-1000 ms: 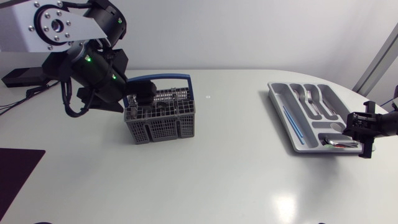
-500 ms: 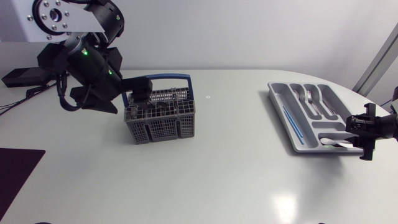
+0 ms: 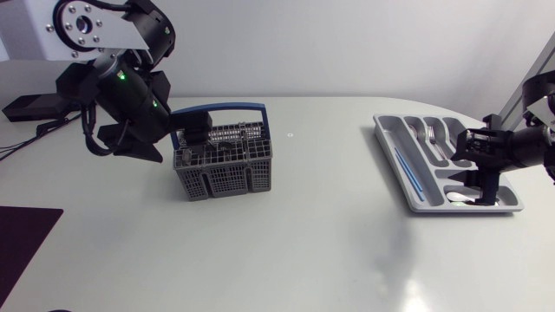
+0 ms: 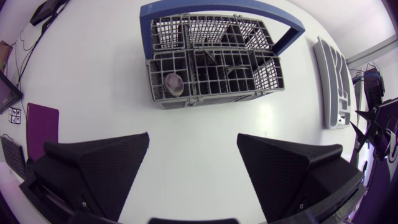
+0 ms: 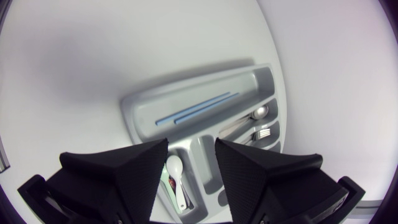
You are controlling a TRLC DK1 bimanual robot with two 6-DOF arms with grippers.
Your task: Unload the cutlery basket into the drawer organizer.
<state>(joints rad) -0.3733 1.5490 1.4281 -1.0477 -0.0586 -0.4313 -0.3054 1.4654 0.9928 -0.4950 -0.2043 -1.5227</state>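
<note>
The cutlery basket [image 4: 211, 68] sits left of the table's middle, toward the far edge, with its blue handle arched over the far side. The left gripper [image 4: 193, 138] hangs above it, fingers spread wide and holding nothing, and the basket lies just ahead of them. What looks like a spoon bowl [image 4: 174, 82] stands in an end compartment, though the mesh makes it hard to be sure. Darker pieces stand in the middle cells. All of them are upright, long axis pointing up at the gripper, so I judge a straight descent is what the next pick needs. The right gripper [image 5: 192, 144], also parted and empty, is over the drawer organizer [image 5: 199, 86] at the table's right edge, well apart from the basket. The left arm is plainly the nearer one.
</note>
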